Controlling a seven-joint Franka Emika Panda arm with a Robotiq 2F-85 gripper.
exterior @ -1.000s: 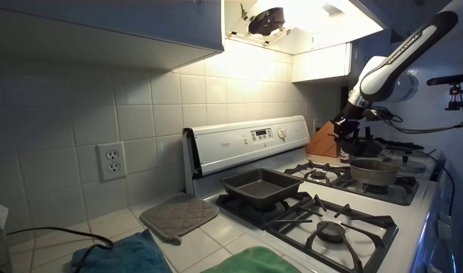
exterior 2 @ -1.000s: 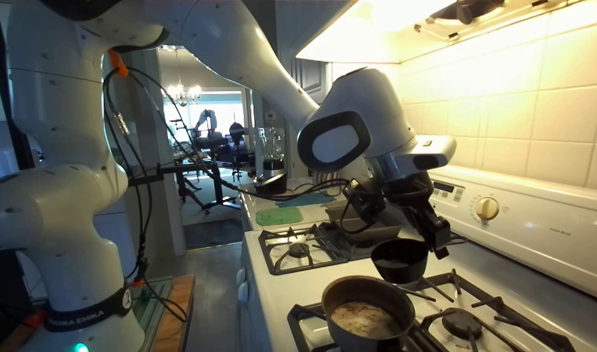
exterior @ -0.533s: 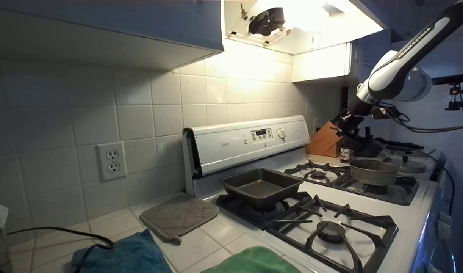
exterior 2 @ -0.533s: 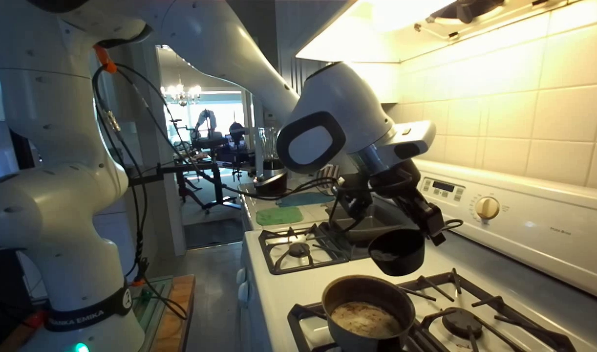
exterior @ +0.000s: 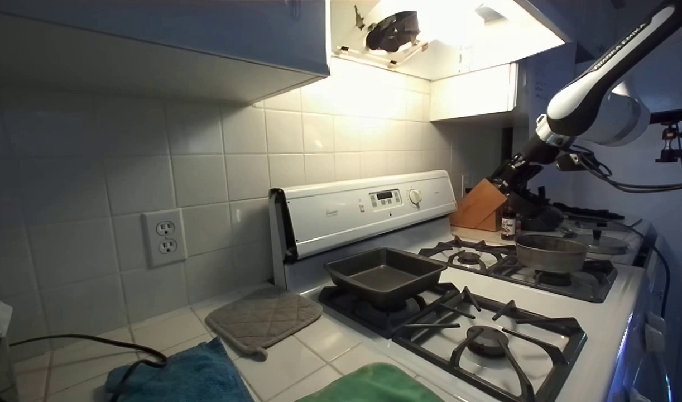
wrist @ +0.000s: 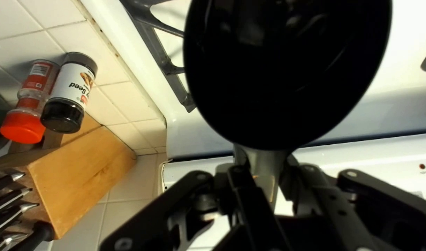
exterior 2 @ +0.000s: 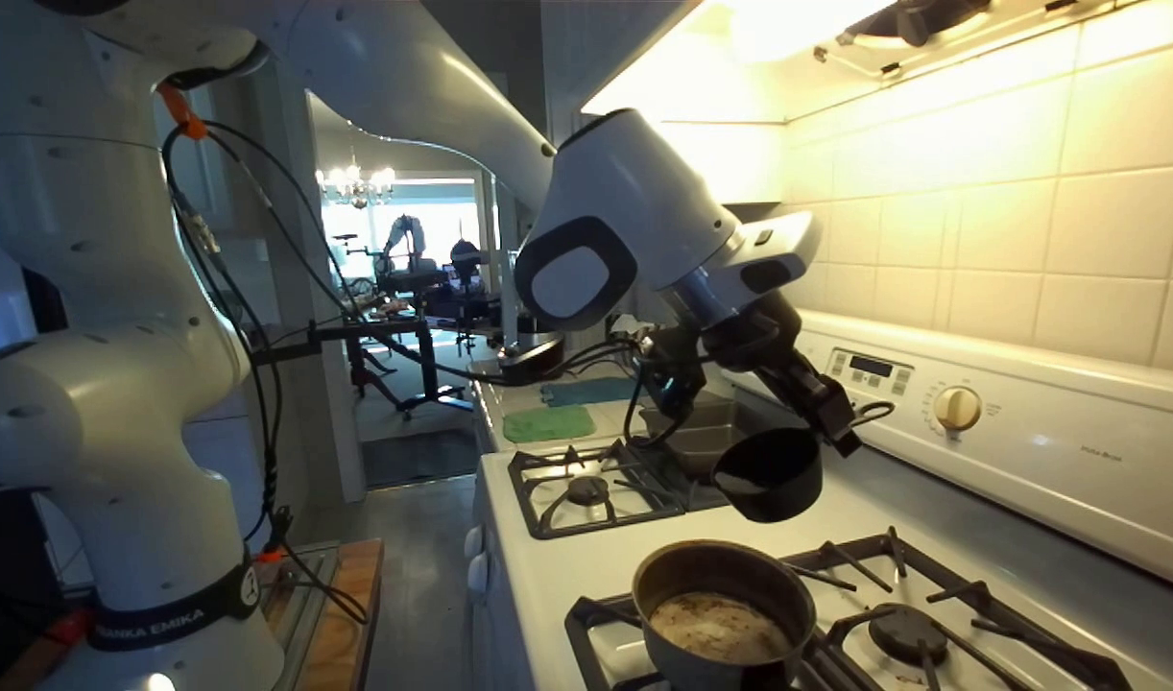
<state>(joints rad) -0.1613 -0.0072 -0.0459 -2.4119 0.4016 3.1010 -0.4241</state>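
My gripper (exterior 2: 844, 427) is shut on the handle (wrist: 265, 164) of a small black saucepan, its fingers on either side of the grey grip. The loop end of the handle (exterior 2: 874, 413) sticks out beyond the fingers. The black saucepan (exterior 2: 769, 475) hangs tilted in the air over the stove; its inside looks dark with glossy reflections. Below and nearer the camera, a grey pot (exterior 2: 644, 614) with a whitish-brown bottom stands on a burner. In an exterior view my gripper (exterior: 505, 181) is near the knife block, and the held saucepan blends with dark things there.
A square baking pan (exterior: 385, 273) sits on a rear burner. The control panel (exterior 2: 1009, 422) rises behind the saucepan. Knife block (wrist: 80, 181) and two spice jars (wrist: 68, 90) stand beside the stove. Pot holder (exterior: 265, 318), blue towel (exterior: 185, 374) and green cloth (exterior: 374, 385) lie on the counter.
The arm has drawn up and leftward in the exterior view facing it, carrying the saucepan along. The saucepan has tilted further. The pot and baking pan have stayed put.
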